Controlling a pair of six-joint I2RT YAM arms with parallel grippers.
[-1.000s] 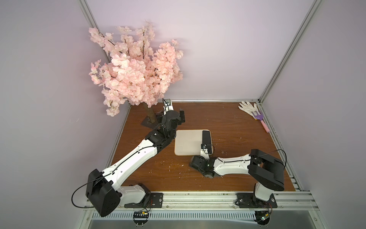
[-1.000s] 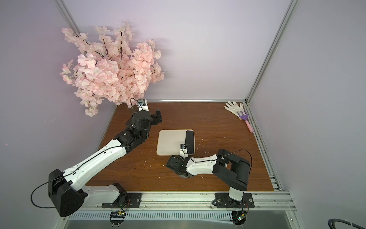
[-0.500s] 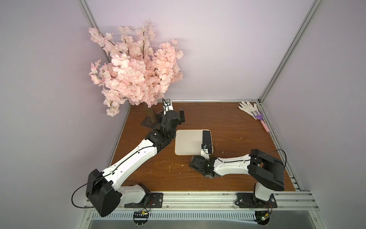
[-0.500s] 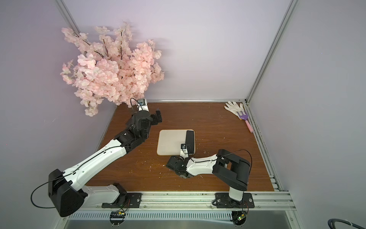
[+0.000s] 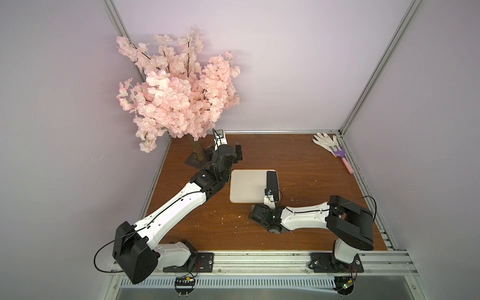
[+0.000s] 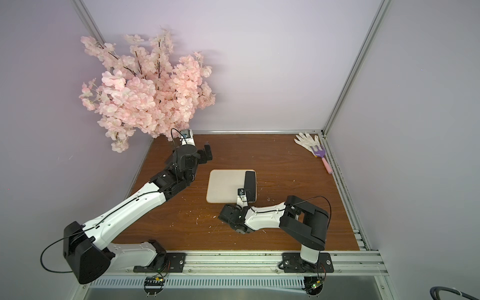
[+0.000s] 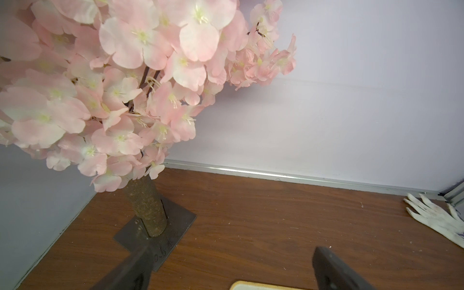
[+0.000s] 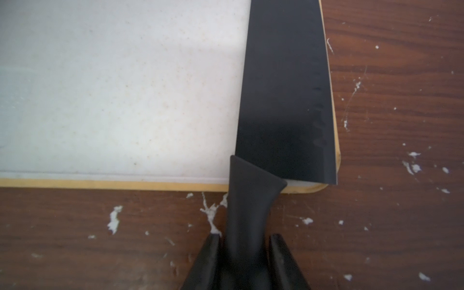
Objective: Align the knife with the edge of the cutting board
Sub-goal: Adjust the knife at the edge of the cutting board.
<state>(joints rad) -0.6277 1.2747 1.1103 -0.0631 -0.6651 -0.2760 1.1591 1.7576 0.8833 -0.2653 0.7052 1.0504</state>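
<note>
In both top views the knife (image 5: 272, 179) lies along the right edge of the board (image 5: 246, 189), mid-counter (image 5: 319, 187). My left wrist view shows my left gripper (image 7: 232, 258) wide and empty near the tree base (image 7: 178, 223). My right wrist view shows my right gripper (image 8: 246, 242) clamped on the knife's handle just off the board's near edge, blade flat along that right edge.

Soft even light, faint shadows
</note>
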